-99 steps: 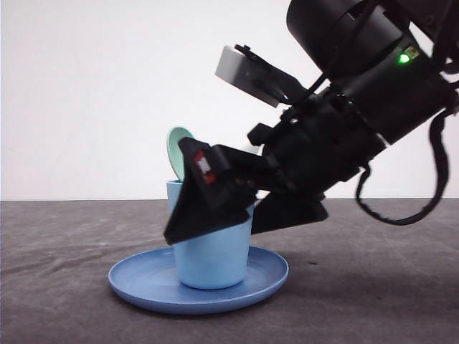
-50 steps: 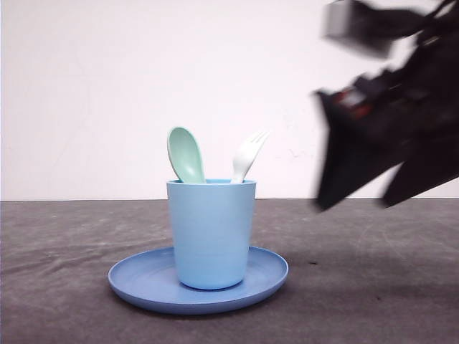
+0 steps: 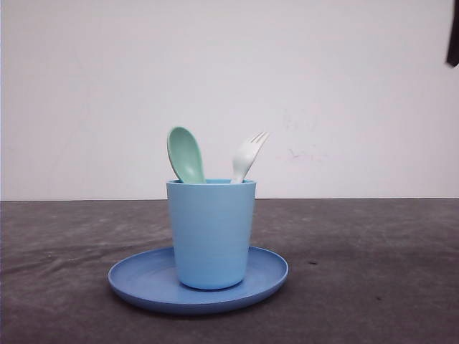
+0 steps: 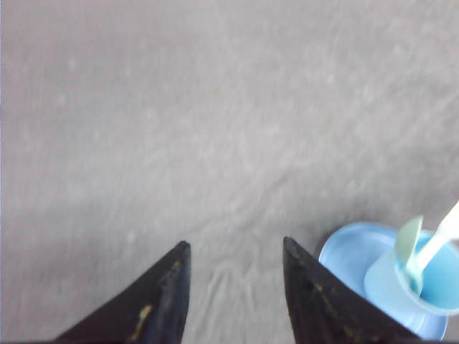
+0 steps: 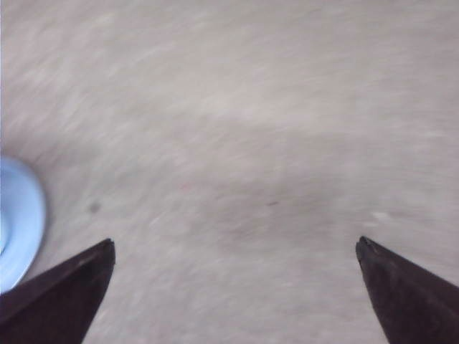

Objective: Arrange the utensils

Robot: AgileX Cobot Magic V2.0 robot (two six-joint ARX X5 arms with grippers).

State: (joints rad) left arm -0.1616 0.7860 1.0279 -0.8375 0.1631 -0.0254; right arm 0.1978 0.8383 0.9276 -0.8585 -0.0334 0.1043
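Note:
A mint-green spoon (image 3: pixel 186 154) and a small white fork (image 3: pixel 247 156) stand upright in a light blue cup (image 3: pixel 211 233), heads above the rim. The cup stands on a round blue plate (image 3: pixel 147 282) in the middle of the table. From the left wrist camera the same spoon (image 4: pixel 408 246) and fork (image 4: pixel 441 239) lean in the cup (image 4: pixel 437 292). My left gripper (image 4: pixel 235 245) hangs open over bare table beside the plate (image 4: pixel 347 252), holding nothing. My right gripper (image 5: pixel 235 244) is open wide above bare table, away from the plate's edge (image 5: pixel 17 215).
The table (image 3: pixel 373 287) is a dark grey mat, running back to a plain white wall (image 3: pixel 344 86). A dark sliver of my right arm (image 3: pixel 454 36) shows at the upper right edge of the front view.
The right arm, which was low over the cup a second ago, has swung up and away to the right, leaving the fork standing in the cup beside the spoon.

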